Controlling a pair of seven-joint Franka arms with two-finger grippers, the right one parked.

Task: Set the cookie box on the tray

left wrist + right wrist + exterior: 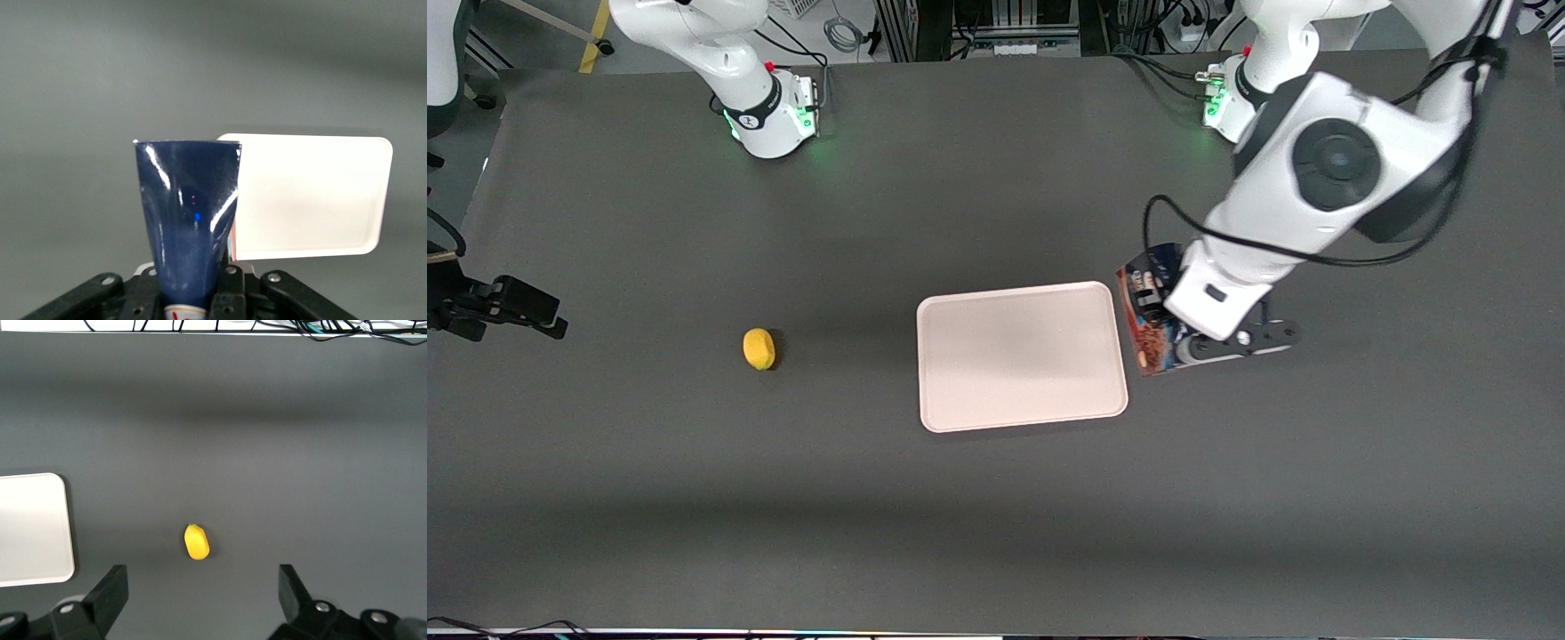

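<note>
The pale pink tray point(1021, 356) lies flat in the middle of the dark table. Right beside its edge, toward the working arm's end, is the navy cookie box point(1144, 324) with brown cookie pictures. My gripper point(1172, 313) is shut on the box, its wrist covering part of it. In the left wrist view the glossy blue box point(189, 213) stands out from between the fingers of the gripper point(193, 300), and its end overlaps one corner of the tray point(313, 197). Whether the box touches the table I cannot tell. The tray point(33, 530) carries nothing.
A small yellow lump point(759, 348) lies on the table toward the parked arm's end, well apart from the tray; it also shows as the yellow lump point(196, 542) in the right wrist view. The two arm bases point(774, 111) stand farthest from the front camera.
</note>
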